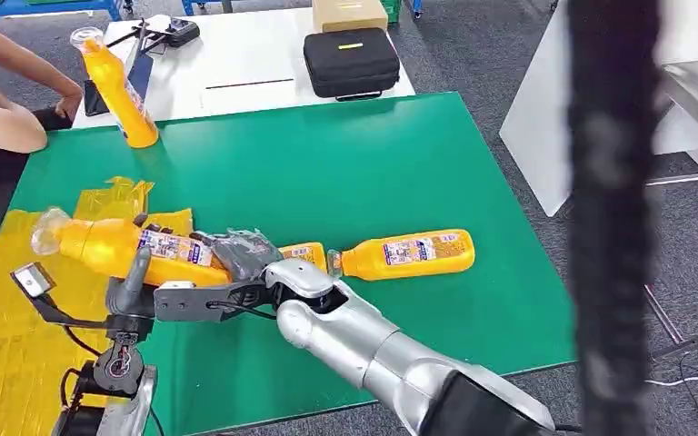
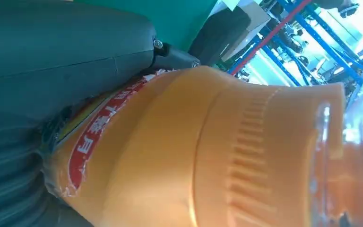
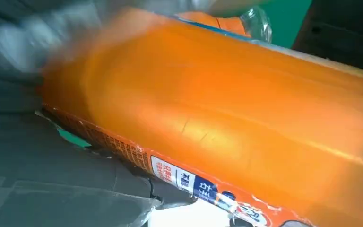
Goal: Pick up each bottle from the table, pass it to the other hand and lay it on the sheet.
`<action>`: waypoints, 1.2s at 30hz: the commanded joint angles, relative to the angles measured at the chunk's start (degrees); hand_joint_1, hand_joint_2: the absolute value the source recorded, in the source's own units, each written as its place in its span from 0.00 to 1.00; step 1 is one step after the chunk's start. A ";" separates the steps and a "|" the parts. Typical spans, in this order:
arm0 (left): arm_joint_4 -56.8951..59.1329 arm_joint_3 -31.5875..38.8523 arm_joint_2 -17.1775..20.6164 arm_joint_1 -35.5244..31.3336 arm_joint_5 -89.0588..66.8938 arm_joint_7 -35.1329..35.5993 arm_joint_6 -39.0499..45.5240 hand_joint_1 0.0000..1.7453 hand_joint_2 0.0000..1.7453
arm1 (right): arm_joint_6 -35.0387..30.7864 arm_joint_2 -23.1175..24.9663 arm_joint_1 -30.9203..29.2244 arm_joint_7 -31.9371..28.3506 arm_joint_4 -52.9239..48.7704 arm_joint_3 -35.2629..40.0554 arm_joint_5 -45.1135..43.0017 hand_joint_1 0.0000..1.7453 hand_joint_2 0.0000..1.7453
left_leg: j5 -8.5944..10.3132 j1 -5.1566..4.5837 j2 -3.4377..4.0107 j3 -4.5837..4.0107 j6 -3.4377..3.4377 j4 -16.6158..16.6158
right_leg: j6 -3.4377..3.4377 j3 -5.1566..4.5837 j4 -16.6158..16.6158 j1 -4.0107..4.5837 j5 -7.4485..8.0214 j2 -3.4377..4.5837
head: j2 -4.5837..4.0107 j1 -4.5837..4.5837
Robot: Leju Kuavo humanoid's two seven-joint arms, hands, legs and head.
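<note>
An orange bottle point(image 1: 114, 247) with a clear cap hangs on its side over the edge of the yellow sheet point(image 1: 9, 363), cap toward the left. My left hand point(image 1: 134, 283) grips it near the neck, thumb up against its side. My right hand point(image 1: 239, 254) holds its base end. The bottle's shoulder and cap point(image 2: 246, 142) loom close in the left wrist view, and its labelled body point(image 3: 246, 118) in the right wrist view. A second orange bottle point(image 1: 409, 254) lies on the green table point(image 1: 345, 163). Another orange piece point(image 1: 305, 254) shows just behind my right hand.
A person sits at the far left, one hand point(image 1: 71, 95) beside a tilted orange bottle point(image 1: 120, 91) at the table's back left corner. A black case point(image 1: 351, 62) and a cardboard box point(image 1: 349, 13) lie on the white table behind. A dark post point(image 1: 611, 218) stands at the right.
</note>
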 commanded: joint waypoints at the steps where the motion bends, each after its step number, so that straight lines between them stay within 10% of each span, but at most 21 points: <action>1: 2.70 -2.31 0.04 -5.77 -0.05 0.15 -0.21 1.00 1.00 | 0.54 -0.83 -0.02 -0.16 4.55 1.04 0.48 1.00 1.00 | -0.12 0.12 -0.35 0.32 -0.22 0.03 | -0.02 0.46 0.00 0.13 -0.23 -0.47 | 0.00 0.02; 4: 2.70 -2.29 0.03 -5.78 -0.05 0.15 -0.15 1.00 1.00 | 0.03 -0.83 0.27 -0.46 4.14 0.53 0.35 1.00 1.00 | -0.08 0.10 -0.26 0.25 -0.18 0.01 | -0.02 0.36 -0.02 0.11 -0.16 -0.37 | 0.00 0.02; 5: 2.41 -1.95 0.11 -5.72 -1.04 -1.02 0.39 1.00 1.00 | -2.52 -1.54 0.27 -1.03 3.15 -0.52 0.79 0.00 1.00 | -0.15 0.14 -0.30 0.36 -0.24 0.05 | -0.02 0.50 0.00 0.14 -0.24 -0.45 | 0.00 0.02; 6: 2.03 -1.55 0.20 -5.75 -2.41 -2.19 1.27 1.00 1.00 | -3.40 -2.41 0.45 -2.24 1.46 -3.74 -1.12 0.00 1.00 | -0.07 0.10 -0.28 0.23 -0.17 0.01 | -0.02 0.34 -0.02 0.10 -0.16 -0.40 | 0.00 0.02; 7: 1.63 -1.15 0.36 -5.77 -3.18 -2.64 1.77 1.00 1.00 | -3.88 -3.47 0.51 -2.95 -0.19 -6.24 -2.16 0.00 0.00 | -0.02 0.08 -0.24 0.13 -0.12 0.00 | -0.01 0.22 -0.03 0.08 -0.10 -0.32 | 0.00 0.02; 15: -3.14 4.04 2.79 -10.40 -41.98 -16.01 38.05 1.00 1.00 | -3.24 -16.05 6.80 -13.66 -28.03 -31.39 -14.00 0.00 0.00 | -0.11 0.11 -0.52 0.03 -0.16 0.24 | 0.03 0.29 0.15 0.11 -0.23 -0.60 | 0.00 0.04; 20: 4.42 2.23 4.38 -18.47 -68.29 -16.62 58.36 1.00 1.00 | -1.09 -15.85 4.85 -14.80 -24.85 -32.85 -16.29 0.00 0.00 | 0.05 0.04 -0.50 -0.10 -0.07 0.13 | 0.07 0.14 0.06 0.05 -0.04 -0.56 | 0.00 0.04; 28: 17.32 16.52 -1.84 -23.93 -103.81 -15.49 58.45 1.00 1.00 | 3.37 -15.22 1.37 -13.29 -17.57 -27.17 -15.38 0.00 0.00 | 0.02 -0.01 -0.15 0.11 -0.09 0.06 | 0.08 0.25 0.04 0.00 -0.01 -0.26 | 0.00 0.02; 29: 22.05 17.39 -1.65 -26.10 -110.23 -13.15 58.45 1.00 1.00 | 4.44 -15.09 0.86 -12.09 -16.43 -26.26 -14.93 0.00 1.00 | -0.02 0.01 -0.18 0.19 -0.14 0.10 | 0.08 0.34 0.07 0.02 -0.06 -0.33 | 0.00 0.02; 36: 28.18 16.68 -1.15 -28.52 -113.24 -11.01 58.45 1.00 1.00 | 5.31 -14.89 0.46 -11.35 -15.62 -25.36 -14.52 0.00 1.00 | 0.01 0.02 -0.20 0.15 -0.14 0.10 | 0.08 0.30 0.07 0.04 -0.07 -0.34 | 0.00 0.02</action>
